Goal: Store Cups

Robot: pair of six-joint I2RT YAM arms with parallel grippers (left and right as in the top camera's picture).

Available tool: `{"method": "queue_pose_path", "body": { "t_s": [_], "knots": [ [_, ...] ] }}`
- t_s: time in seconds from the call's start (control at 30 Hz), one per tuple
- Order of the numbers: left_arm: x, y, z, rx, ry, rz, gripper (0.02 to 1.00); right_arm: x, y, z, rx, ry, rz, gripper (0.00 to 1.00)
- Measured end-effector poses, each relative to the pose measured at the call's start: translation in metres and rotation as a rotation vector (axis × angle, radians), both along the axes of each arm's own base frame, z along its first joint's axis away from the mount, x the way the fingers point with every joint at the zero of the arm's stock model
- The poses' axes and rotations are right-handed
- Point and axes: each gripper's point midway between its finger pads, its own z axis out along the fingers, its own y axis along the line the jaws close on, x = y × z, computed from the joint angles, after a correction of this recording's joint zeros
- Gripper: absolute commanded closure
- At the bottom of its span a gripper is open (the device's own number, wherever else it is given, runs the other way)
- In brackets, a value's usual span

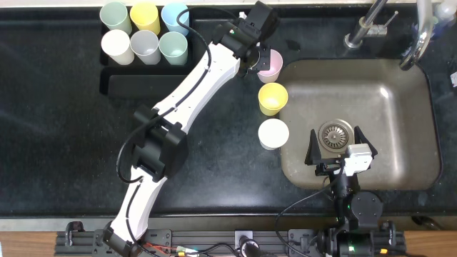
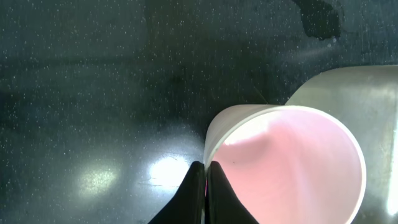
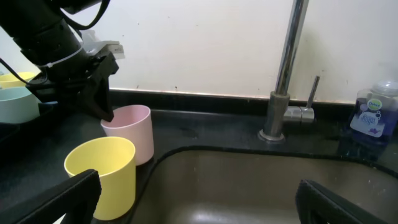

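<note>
- Left gripper point(image 2: 206, 177) is clamped shut on the rim of the pink cup point(image 2: 292, 168). One finger is inside the wall and one outside, basically pinched together with only the cup wall between them.
- From above, that gripper point(image 1: 255, 60) sits at the edge of the pink cup point(image 1: 272, 66) nearer the rack. The left arm reaches diagonally across the counter to get there.
- The pink cup stands upright on the dark countertop point(image 1: 57, 143), just beside the far-left corner of the sink point(image 1: 389, 107). You can also see it from the right wrist cam point(image 3: 132, 134), with the black left gripper point(image 3: 99, 93) on its rim.
- Right gripper point(image 1: 335, 146) is wide open and holding nothing, high over the sink near the drain point(image 1: 334, 133). Its two fingers are spread far apart in its own cam point(image 3: 196, 193).
- A yellow cup point(image 1: 273, 98) is next in line along the sink's left edge, close to the pink one but not touching as far as I can tell.
- A white cup point(image 1: 273, 133) comes after that, same edge, nearer the arm bases.
- Six more cups are parked upright in two rows of three on the black rack point(image 1: 143, 83) at the far-left of the counter.
- The faucet point(image 3: 286, 74) is behind the sink, with a blue soap bottle point(image 3: 373, 115) beside it.
</note>
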Motion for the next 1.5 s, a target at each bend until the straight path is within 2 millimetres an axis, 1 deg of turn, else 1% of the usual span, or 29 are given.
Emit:
{"method": "queue_pose_path", "body": {
  "t_s": [0.4, 0.53, 0.63, 0.83, 0.93, 1.1, 1.33, 1.4, 1.5],
  "knots": [
    [0.001, -0.002, 0.001, -0.006, 0.003, -0.002, 0.982, 0.000, 0.000, 0.000, 0.000, 0.000, 0.000, 0.005],
    [-0.005, 0.001, 0.003, 0.008, 0.034, -0.006, 0.982, 0.000, 0.000, 0.000, 0.000, 0.000, 0.000, 0.005],
    [-0.008, 0.004, 0.013, 0.014, 0.045, -0.004, 0.982, 0.000, 0.000, 0.000, -0.001, 0.000, -0.001, 0.005],
    [-0.003, 0.011, 0.052, -0.019, 0.008, 0.009, 0.982, 0.000, 0.000, 0.000, 0.000, 0.000, 0.000, 0.003],
    [-0.008, 0.023, 0.065, -0.011, 0.031, 0.020, 0.982, 0.000, 0.000, 0.000, 0.000, 0.000, 0.000, 0.007],
    [-0.030, 0.060, 0.080, 0.044, 0.126, 0.057, 0.982, 0.000, 0.000, 0.000, -0.001, 0.000, 0.000, 0.005],
    [-0.037, 0.104, 0.103, 0.065, 0.156, 0.119, 0.980, 0.000, 0.000, 0.000, 0.000, 0.000, 0.000, 0.005],
    [-0.040, 0.116, 0.115, 0.072, 0.143, 0.135, 0.982, 0.000, 0.000, 0.000, 0.000, 0.000, 0.000, 0.005],
    [-0.041, 0.130, 0.140, 0.063, 0.085, 0.160, 0.982, 0.000, 0.000, 0.000, 0.000, 0.000, 0.000, 0.005]
  ]
}}
